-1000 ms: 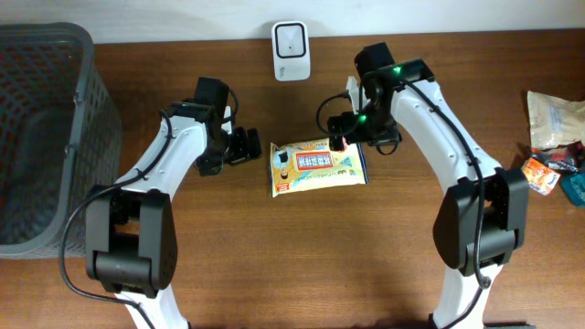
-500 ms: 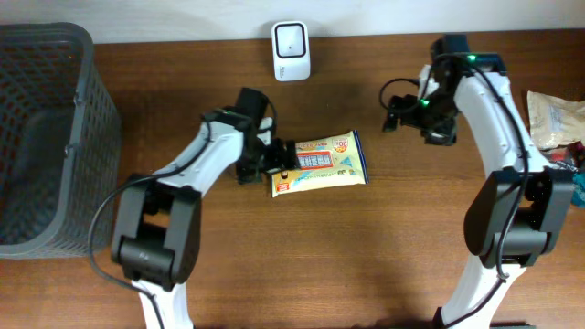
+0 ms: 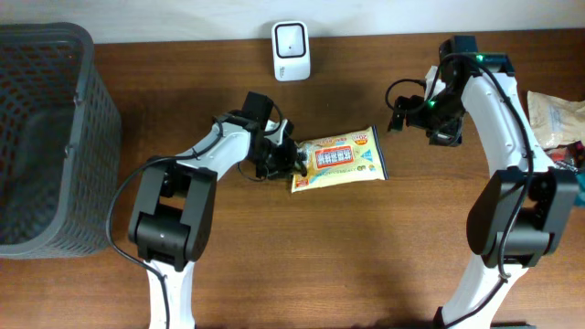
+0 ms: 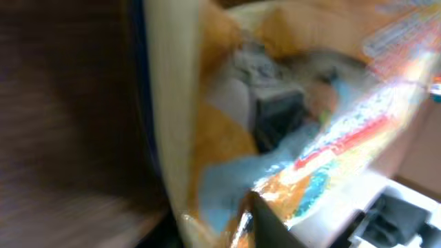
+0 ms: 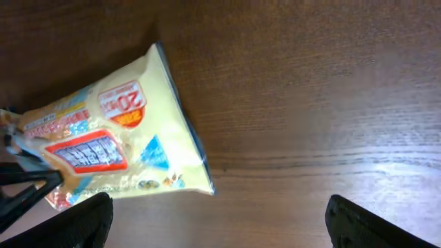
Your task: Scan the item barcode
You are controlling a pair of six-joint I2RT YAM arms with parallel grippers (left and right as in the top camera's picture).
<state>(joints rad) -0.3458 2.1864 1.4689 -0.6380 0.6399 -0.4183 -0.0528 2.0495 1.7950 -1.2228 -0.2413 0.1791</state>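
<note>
L pincer [image 3: 291,164]: closed down on the near end of the snack pkt [image 3: 340,160], as far as overhead shows. Its wrist view is badly blurred; pkt [image 4: 331,138] fills the frame, with one dark finger [image 4: 267,222] against the wrapper's lower edge. Grip looks real but can't be confirmed sharp.

Pkt position: flat on the brown table [image 3: 274,265], printed face up, running out from L pincer toward the robot's right, far end skewed slightly away from the robot. A red round price sticker sits at that far end.

R pincer [image 5: 217,224]: jaws wide apart, nothing between them. It hangs beyond the pkt's far end, off to L pincer's right and further back, clear of the pkt. R wrist view shows the pkt [image 5: 117,151] lying ahead of the fingertips, not touching.

Scanner [image 3: 291,38]: white unit, straight past L pincer at the table's back edge, well apart.

Basket [image 3: 91,91]: dark mesh, far out on L pincer's left.

Other pkts [image 3: 553,119]: loose cluster at the table's edge, beyond R pincer.
</note>
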